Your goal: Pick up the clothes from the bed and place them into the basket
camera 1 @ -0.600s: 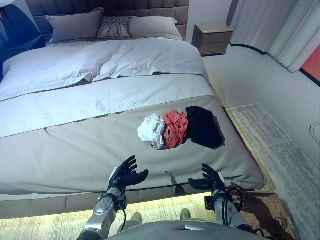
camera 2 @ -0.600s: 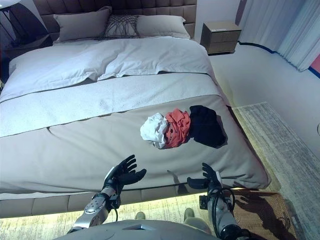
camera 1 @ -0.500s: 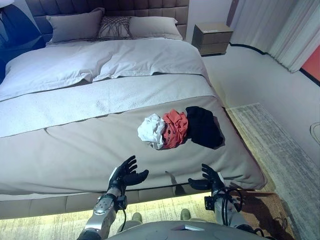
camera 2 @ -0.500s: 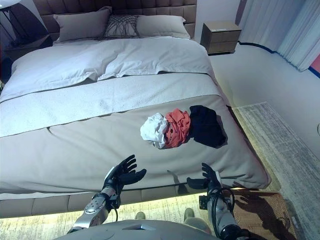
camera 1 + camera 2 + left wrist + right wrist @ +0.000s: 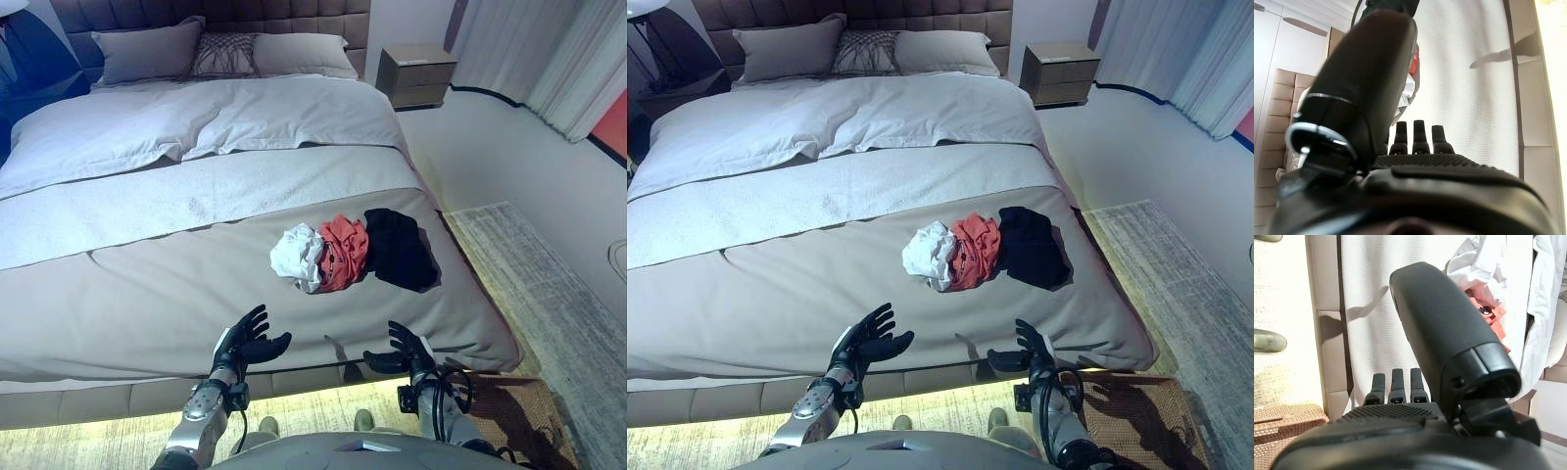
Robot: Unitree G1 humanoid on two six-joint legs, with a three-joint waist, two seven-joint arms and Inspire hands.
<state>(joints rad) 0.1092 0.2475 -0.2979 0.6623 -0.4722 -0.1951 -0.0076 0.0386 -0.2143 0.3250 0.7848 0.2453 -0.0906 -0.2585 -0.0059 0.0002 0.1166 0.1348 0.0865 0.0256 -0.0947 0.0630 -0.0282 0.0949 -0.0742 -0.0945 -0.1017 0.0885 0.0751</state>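
A pile of clothes lies on the beige cover of the bed (image 5: 147, 304) near its foot, right of middle: a white garment (image 5: 294, 255), a red garment (image 5: 343, 252) and a black garment (image 5: 400, 249), touching one another. My left hand (image 5: 245, 344) is open and empty above the bed's front edge, left of the pile. My right hand (image 5: 403, 353) is open and empty at the front edge, below the black garment. The white garment (image 5: 1484, 254) and the red one (image 5: 1488, 316) show past my right thumb. A brown woven basket (image 5: 514, 411) stands on the floor at the bed's right front corner.
Pillows (image 5: 147, 49) lie at the headboard and a grey duvet (image 5: 196, 117) covers the far half of the bed. A bedside cabinet (image 5: 416, 73) stands at the back right. A grey rug (image 5: 558, 313) lies on the floor right of the bed, with curtains (image 5: 539, 59) beyond.
My right hand has moved slightly to the left along the bed's front edge. My left hand and the clothes have not moved.
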